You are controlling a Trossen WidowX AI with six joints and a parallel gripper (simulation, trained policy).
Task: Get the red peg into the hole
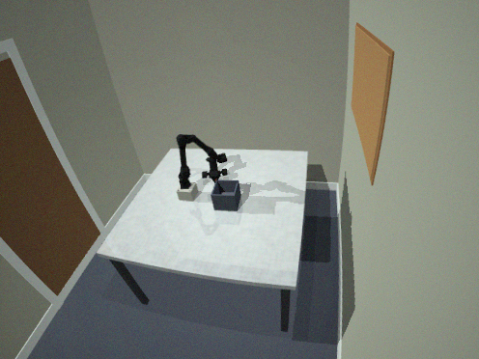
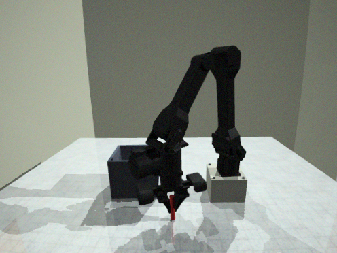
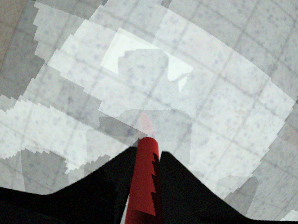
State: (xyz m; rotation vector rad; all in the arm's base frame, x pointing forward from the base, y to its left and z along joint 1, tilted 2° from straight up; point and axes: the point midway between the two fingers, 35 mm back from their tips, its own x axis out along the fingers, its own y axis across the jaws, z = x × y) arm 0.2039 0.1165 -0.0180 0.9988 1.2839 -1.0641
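Observation:
The red peg (image 2: pixel 172 215) (image 3: pixel 144 175) stands upright, its lower end at the table top. My gripper (image 2: pixel 173 209) (image 3: pixel 148 156) points down with its two black fingers close together, one on each side of the peg, and is shut on it. In the top view the fingertips are hidden behind the box. The dark blue-grey open box (image 1: pixel 225 202) (image 2: pixel 119 180) stands on the table beside the gripper, partly behind it in the exterior view. The plate and its hole inside the box cannot be made out.
The arm rises from a beige base block (image 1: pixel 186 195) (image 2: pixel 228 191) close to the gripper, on the side away from the box. All stand on a white table (image 1: pixel 193 246) (image 2: pixel 285 200). The box walls rise above the table near the gripper.

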